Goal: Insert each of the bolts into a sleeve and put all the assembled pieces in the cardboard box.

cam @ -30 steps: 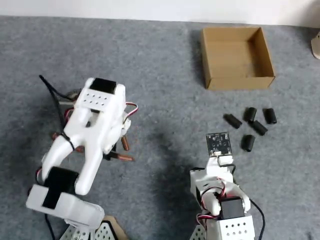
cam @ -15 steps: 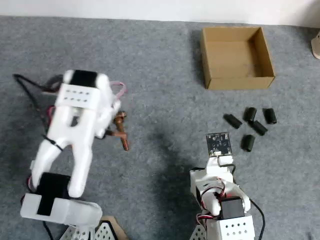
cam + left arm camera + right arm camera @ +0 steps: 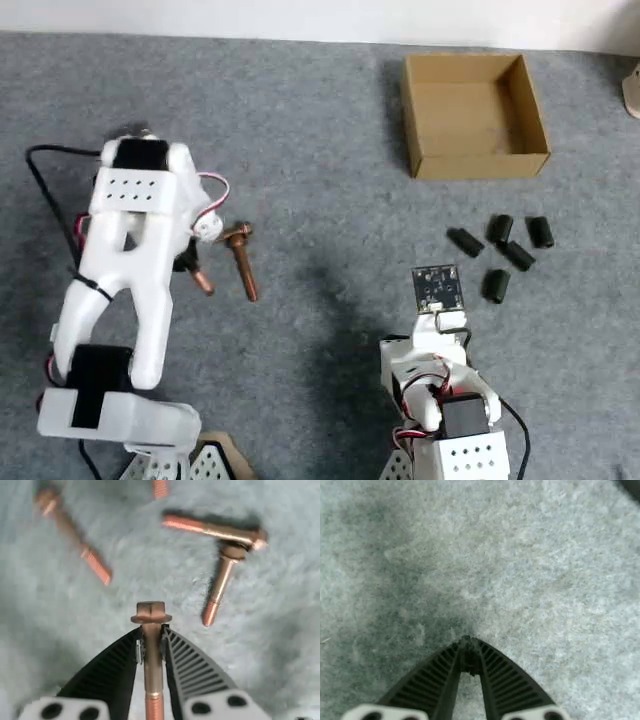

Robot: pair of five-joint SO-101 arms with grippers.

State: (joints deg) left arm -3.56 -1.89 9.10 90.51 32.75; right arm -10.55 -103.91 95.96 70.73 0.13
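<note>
My left gripper [image 3: 151,631] is shut on a copper bolt [image 3: 152,652], gripping the shaft just under its hexagonal head. In the high view this gripper [image 3: 192,264] hovers at the left with the bolt's [image 3: 203,282] threaded end sticking out. Loose bolts [image 3: 220,555] lie on the grey carpet below, and two of them [image 3: 243,262] show beside the arm. Several black sleeves [image 3: 505,252] lie on the right of the carpet. The cardboard box [image 3: 480,165] stands open at the back right, nothing inside. My right gripper [image 3: 468,646] is shut over bare carpet, near the front.
A black cable [image 3: 50,152] loops from the left arm across the carpet. A pale object [image 3: 632,90] pokes in at the right edge. Open carpet lies between the bolts and the sleeves.
The left arm has swung left and back from the bolt pile, with one bolt in its gripper. The right arm has stayed still.
</note>
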